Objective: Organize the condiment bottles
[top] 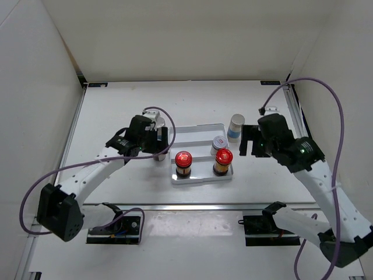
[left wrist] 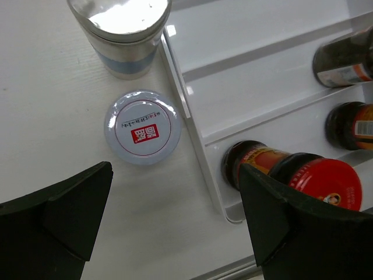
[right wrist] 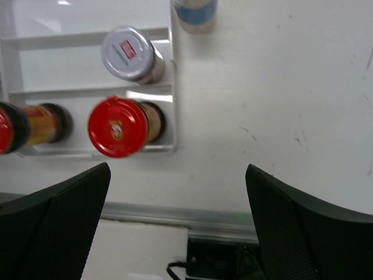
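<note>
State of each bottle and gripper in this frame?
Left red-capped amber bottle: upright, white stepped tray front row.
Right red-capped amber bottle: same.
White-lidded jar: upright, tray middle row.
Other white-lidded jar: upright, left of tray.
Silver-capped blue-labelled bottle: upright, right of tray.
Other silver-capped bottle: upright, left of tray.
Left gripper: open, empty.
Right gripper: open, empty.

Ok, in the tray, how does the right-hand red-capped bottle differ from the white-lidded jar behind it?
The red-capped bottle has a bright red cap; the white-lidded jar has a pale lid with a small red mark. The bottle stands in the tray's nearest row, the jar in the middle row. The bottle looks taller than the jar. Both stand upright at the tray's right end.
</note>
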Controlling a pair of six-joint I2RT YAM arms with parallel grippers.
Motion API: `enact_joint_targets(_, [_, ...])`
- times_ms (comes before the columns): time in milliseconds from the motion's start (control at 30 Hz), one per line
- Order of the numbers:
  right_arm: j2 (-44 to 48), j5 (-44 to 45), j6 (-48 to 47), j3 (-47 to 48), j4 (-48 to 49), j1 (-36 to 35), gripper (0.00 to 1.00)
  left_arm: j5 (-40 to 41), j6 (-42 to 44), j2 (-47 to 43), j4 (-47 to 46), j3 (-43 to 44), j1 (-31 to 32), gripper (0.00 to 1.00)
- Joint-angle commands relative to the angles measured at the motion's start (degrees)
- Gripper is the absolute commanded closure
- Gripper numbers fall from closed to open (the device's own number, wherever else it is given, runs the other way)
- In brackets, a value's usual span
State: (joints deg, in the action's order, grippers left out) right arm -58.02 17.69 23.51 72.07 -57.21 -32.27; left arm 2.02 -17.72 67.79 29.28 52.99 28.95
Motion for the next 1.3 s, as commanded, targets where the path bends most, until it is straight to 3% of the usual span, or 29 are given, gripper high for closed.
enact_joint_targets(0, [5.7,2.6,-1.3,-2.3,-6.9,0.1,0.00,-0.4,-1.2,3.7,-1.3,0.7,1.1,0.00])
enact_joint_targets(267, [14.1,1.1,-1.3,-4.8,-7.0,0.1,0.00,6.5,-4.5,8.1,-1.3,1.2,1.6,0.01])
enact_joint_targets(533, [14.0,1.1,-0.7,-6.9,-5.9,0.1,0.00,8.8,-5.0,12.8,-1.3,3.5,1.6,0.07])
enact_joint_targets(767, [14.7,0.5,-0.1,-8.4,-4.8,0.1,0.00,10.5,-5.0,16.1,-1.3,5.7,1.6,0.24])
enact_joint_targets(900, [15.3,1.6,-0.1,-9.0,-4.2,0.1,0.00,11.2,-6.4,13.2,-1.3,6.8,2.2,0.49])
enact_joint_targets(967, [15.8,1.6,-0.1,-9.0,-4.2,0.1,0.00,11.8,-7.2,9.4,-0.7,6.8,2.8,0.54])
enact_joint_targets(1133, [15.8,2.1,-0.1,-9.0,-3.7,0.1,0.00,11.8,-8.6,3.9,-0.2,11.0,6.2,0.56])
enact_joint_targets(1267, [15.8,2.1,-0.1,-9.5,-3.7,0.1,0.00,11.0,-8.6,5.4,-0.2,15.1,7.8,0.55])
